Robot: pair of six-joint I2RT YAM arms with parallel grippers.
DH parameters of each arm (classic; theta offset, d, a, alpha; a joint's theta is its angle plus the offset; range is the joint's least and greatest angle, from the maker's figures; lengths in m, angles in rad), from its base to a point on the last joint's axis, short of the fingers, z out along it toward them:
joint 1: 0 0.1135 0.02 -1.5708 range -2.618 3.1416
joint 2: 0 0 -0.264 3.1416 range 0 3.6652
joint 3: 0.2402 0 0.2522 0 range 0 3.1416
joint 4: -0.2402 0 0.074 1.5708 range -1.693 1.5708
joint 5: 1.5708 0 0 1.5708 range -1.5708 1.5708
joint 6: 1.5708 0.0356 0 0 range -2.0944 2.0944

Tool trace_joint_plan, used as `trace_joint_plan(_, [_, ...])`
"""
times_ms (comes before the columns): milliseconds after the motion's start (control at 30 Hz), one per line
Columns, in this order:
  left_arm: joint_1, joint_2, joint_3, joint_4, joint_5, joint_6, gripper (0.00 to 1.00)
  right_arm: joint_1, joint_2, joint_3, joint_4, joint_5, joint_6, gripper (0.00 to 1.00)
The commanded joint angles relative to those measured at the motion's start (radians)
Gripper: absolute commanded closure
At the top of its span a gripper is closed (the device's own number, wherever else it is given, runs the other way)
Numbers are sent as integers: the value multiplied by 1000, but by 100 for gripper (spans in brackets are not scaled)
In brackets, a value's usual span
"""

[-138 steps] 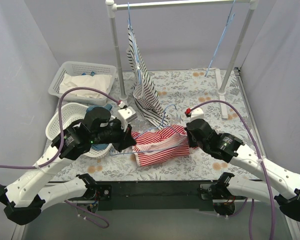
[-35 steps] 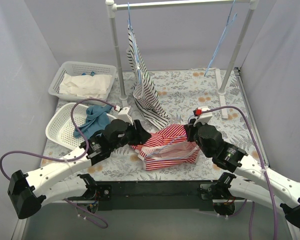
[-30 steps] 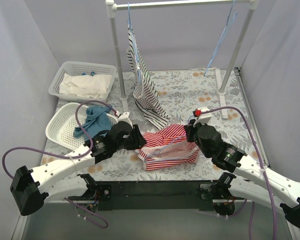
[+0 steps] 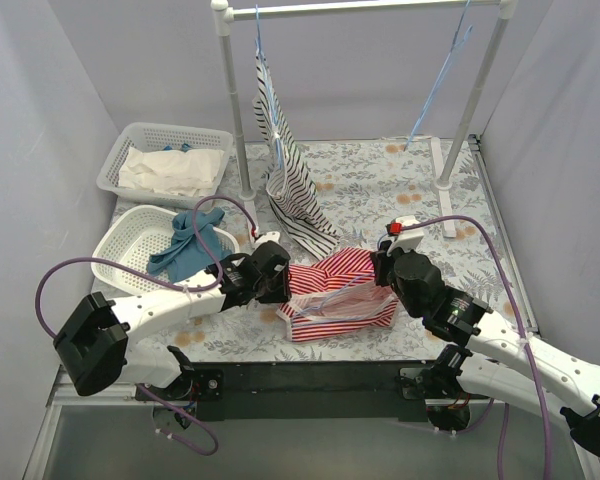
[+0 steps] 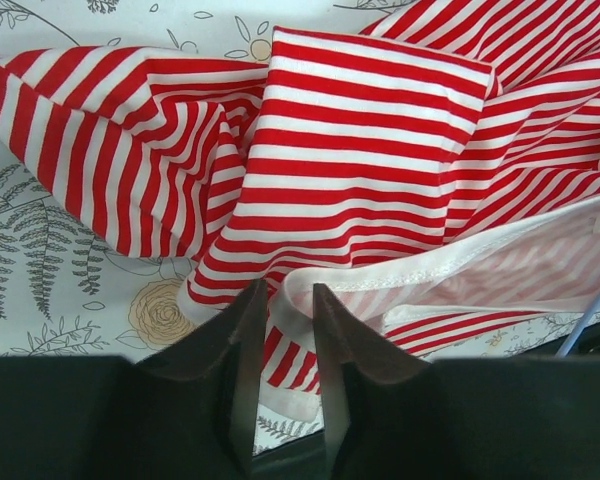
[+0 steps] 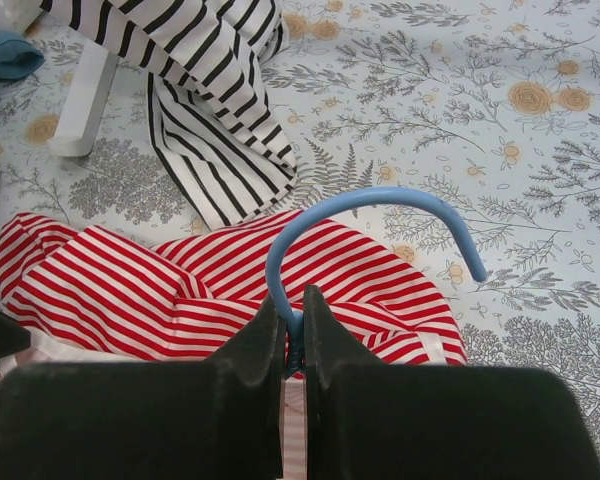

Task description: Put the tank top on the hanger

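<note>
The red-and-white striped tank top (image 4: pixel 340 290) lies crumpled on the flowered table between my two arms. In the left wrist view the tank top (image 5: pixel 360 150) fills the frame. My left gripper (image 5: pixel 283 292) stands narrowly open astride its white-edged hem, at the garment's left end (image 4: pixel 285 283). The light-blue hanger (image 6: pixel 370 205) lies under and through the tank top (image 6: pixel 130 290), with its hook and parts of its bars showing. My right gripper (image 6: pixel 293 300) is shut on the hanger's neck just below the hook, at the garment's right end (image 4: pixel 383 272). A stretch of the hanger's blue wire (image 5: pixel 590 320) shows at the right edge.
A black-and-white striped top (image 4: pixel 285 170) hangs from the rail on the left rack post (image 4: pixel 233 100), and its hem reaches the table (image 6: pixel 215 120). Another blue hanger (image 4: pixel 440 85) hangs near the right post (image 4: pixel 475 100). Two white baskets (image 4: pixel 115 255) (image 4: pixel 165 135) stand left, the nearer holding a teal cloth (image 4: pixel 185 245).
My left arm has stretched right and low, bringing its gripper onto the tank top's left edge, and its jaws have widened. The right gripper keeps its hold on the hanger, barely moved.
</note>
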Motion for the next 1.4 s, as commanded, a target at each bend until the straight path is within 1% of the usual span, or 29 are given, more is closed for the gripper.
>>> trace_joint_plan(0, [-3,-31,9,18,22,14,83,5,1,7,35,53,-7,99])
trace_joint_plan(33, [-3,-37,9,18,28,16,86,5,3,10,31,62,-4,99])
trace_joint_plan(133, [-3,-63,5,10,42,25,100,5,15,21,12,103,7,99])
trace_joint_plan(300, [-3,-104,-14,-20,69,37,100,5,54,41,-14,191,28,99])
trace_joint_plan(400, [-3,-158,-32,-25,95,42,100,5,81,58,-20,238,47,99])
trace_joint_plan(533, [-5,-210,-40,-34,132,71,100,7,113,81,-25,272,68,99])
trace_joint_plan(667, [-6,-226,-49,-42,168,103,100,5,138,108,-23,280,79,99])
trace_joint_plan(733, [-8,-229,-58,-40,212,120,100,7,143,111,-23,292,82,99])
trace_joint_plan(833, [-14,-244,-57,-36,223,126,100,5,138,111,-25,301,82,99])
trace_joint_plan(933, [-16,-259,-41,-36,205,125,100,5,138,107,-23,283,77,99])
trace_joint_plan(1067, [-16,-246,-12,-36,119,108,100,8,129,95,-25,252,85,99])
trace_joint_plan(1200, [-17,-192,31,-39,112,111,100,14,106,81,-25,251,96,99])
trace_joint_plan(1367, [-17,-175,72,-8,155,119,100,17,117,84,-25,255,94,99])
